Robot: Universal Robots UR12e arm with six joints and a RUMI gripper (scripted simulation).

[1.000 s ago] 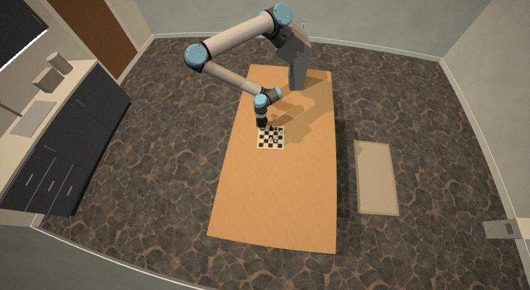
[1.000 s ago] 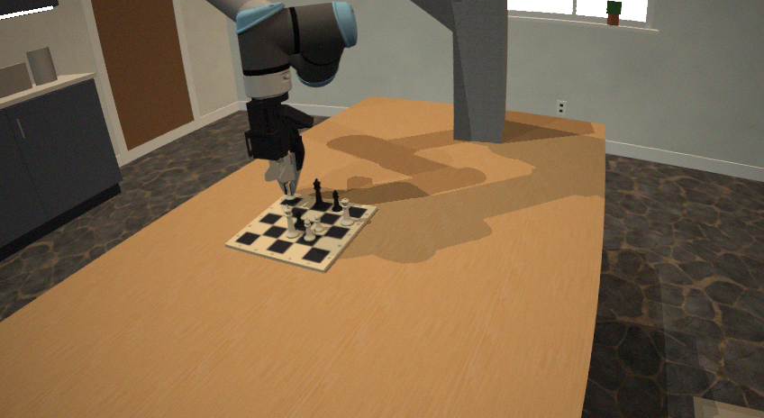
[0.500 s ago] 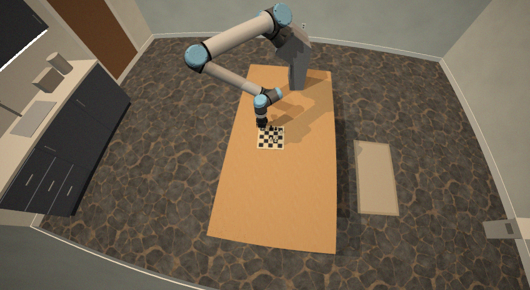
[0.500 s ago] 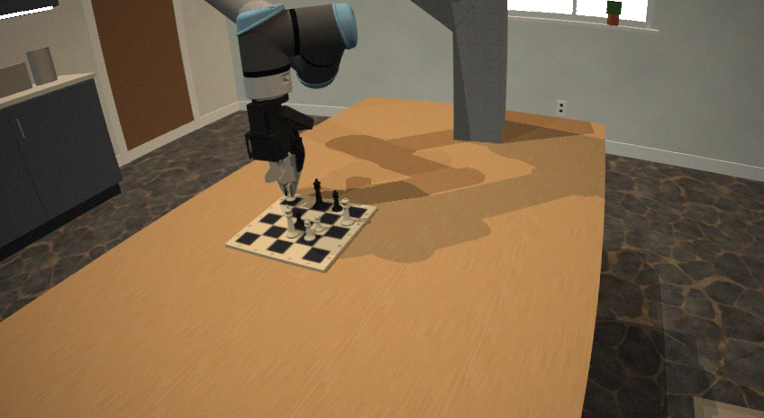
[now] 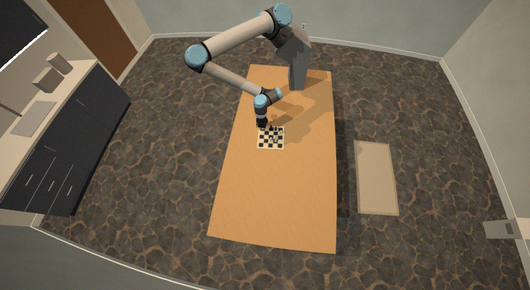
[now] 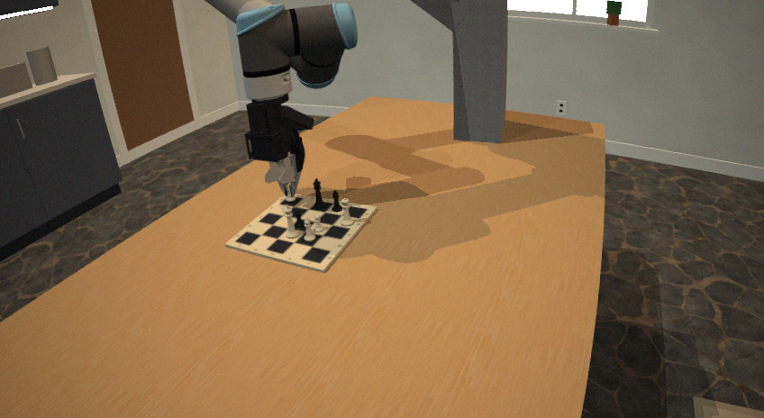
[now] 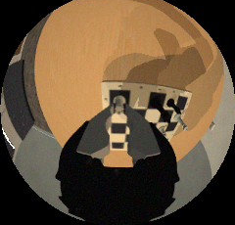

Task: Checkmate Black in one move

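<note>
A small chessboard [image 5: 270, 147] [image 6: 278, 255] [image 7: 139, 103] lies on the wooden table [image 5: 275, 198] [image 6: 429, 306]. My gripper [image 5: 261, 126] [image 6: 289, 192] [image 7: 118, 104] is shut on a small white piece [image 6: 291, 199] [image 7: 117, 103] with a round head. It holds the piece upright, low over the board's far left corner square; I cannot tell whether the base touches. On the board stand a black king [image 6: 317, 191], a smaller black piece [image 6: 335, 200], a white piece [image 6: 345, 212] at the right edge, a tall white piece [image 6: 289, 224], a black pawn [image 6: 299, 220] and two white pawns [image 6: 308, 231] [image 6: 318, 224].
The arm's grey pedestal [image 5: 297, 64] [image 6: 478, 66] stands at the table's far end. A dark cabinet [image 5: 70, 138] [image 6: 48, 151] lines the left wall. A pale mat [image 5: 375, 177] lies on the floor to the right of the table.
</note>
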